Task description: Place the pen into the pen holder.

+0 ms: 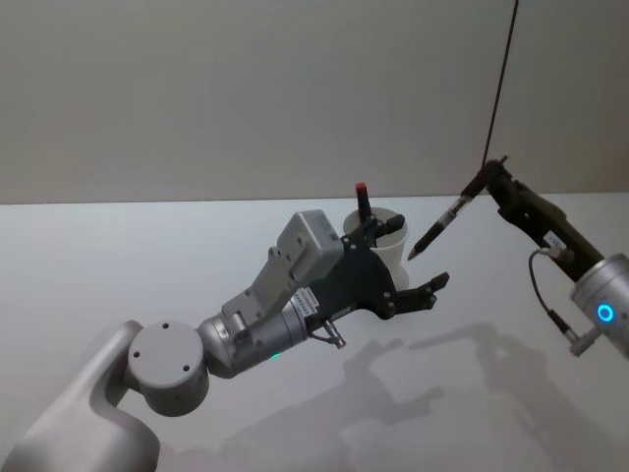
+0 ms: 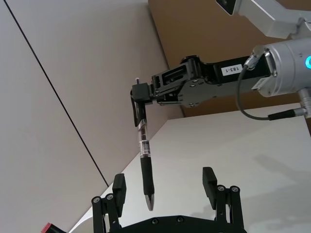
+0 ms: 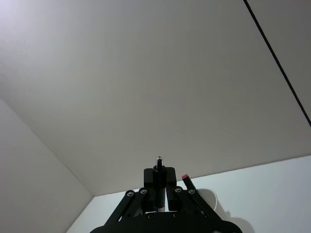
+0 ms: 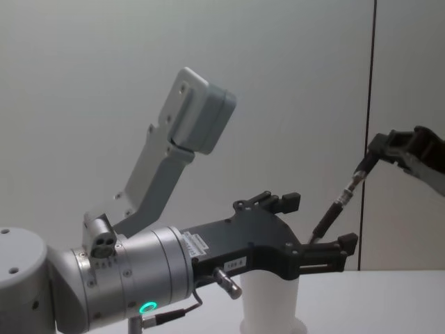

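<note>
My right gripper (image 1: 484, 181) is shut on the top end of a black pen (image 1: 439, 224). The pen slants down toward the white pen holder (image 1: 394, 246), and its tip is just right of the rim. My left gripper (image 1: 404, 258) is open and holds nothing, reaching in front of and over the pen holder. In the left wrist view the pen (image 2: 145, 160) hangs from the right gripper (image 2: 140, 104), its tip between my open left fingers (image 2: 209, 178). In the chest view the pen holder (image 4: 271, 306) stands below the left gripper (image 4: 318, 224).
A red-capped pen (image 1: 363, 201) stands in the pen holder, also seen in the right wrist view as a red cap (image 3: 185, 178). The pale table (image 1: 118, 275) runs back to a plain wall. A dark seam runs down the wall at the back right.
</note>
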Robot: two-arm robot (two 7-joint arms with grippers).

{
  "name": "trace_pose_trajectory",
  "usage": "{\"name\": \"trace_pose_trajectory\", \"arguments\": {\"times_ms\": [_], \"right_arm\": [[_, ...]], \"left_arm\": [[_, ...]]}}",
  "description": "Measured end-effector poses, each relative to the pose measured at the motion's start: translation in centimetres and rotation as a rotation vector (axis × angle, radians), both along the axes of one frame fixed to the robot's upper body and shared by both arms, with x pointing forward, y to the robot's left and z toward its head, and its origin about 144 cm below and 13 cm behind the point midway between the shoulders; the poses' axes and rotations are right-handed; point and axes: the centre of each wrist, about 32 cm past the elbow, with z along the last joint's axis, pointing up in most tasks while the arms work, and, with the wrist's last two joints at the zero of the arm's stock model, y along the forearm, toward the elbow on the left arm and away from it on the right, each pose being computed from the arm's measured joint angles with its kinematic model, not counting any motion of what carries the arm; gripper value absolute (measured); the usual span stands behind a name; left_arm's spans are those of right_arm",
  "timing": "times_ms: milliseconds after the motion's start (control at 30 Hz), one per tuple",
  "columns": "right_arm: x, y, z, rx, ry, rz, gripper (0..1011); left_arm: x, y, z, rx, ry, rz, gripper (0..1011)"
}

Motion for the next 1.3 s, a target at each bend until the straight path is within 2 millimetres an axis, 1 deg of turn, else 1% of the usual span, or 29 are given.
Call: {"name": "trace_pose_trajectory", "arguments": {"times_ms": [100,533,767,967,1033,1067,1300], "right_arm": [[0.5,-0.2,0.0,-0.029,-0.025,0.006,132],[3.7,-0.9,0.2,-0.151,-0.146,0.088,132],[6.1,-1.1,0.2,-0.196,-0.188,0.144,132],[7.6,-1.1,-0.2,-0.219,-0.196,0.177,132],[8.6,-1.2,-0.3,-0.226,-0.197,0.195,132],[8.6,-1.2,-0.3,-0.226,-0.197,0.195,132],[11.0,-1.3,-0.7,-0.229,-0.191,0.238,132]], "left_arm": [[0.0,0.0,0.0,0.000,0.000,0.000,1003],[0.0,0.0,0.0,0.000,0.000,0.000,1003],[0.0,0.0,0.0,0.000,0.000,0.000,1003],[0.0,0.0,0.0,0.000,0.000,0.000,1003],[0.0,0.0,0.0,0.000,0.000,0.000,1003],[0.0,0.0,0.0,0.000,0.000,0.000,1003],[0.0,0.0,0.0,0.000,0.000,0.000,1003]]}}
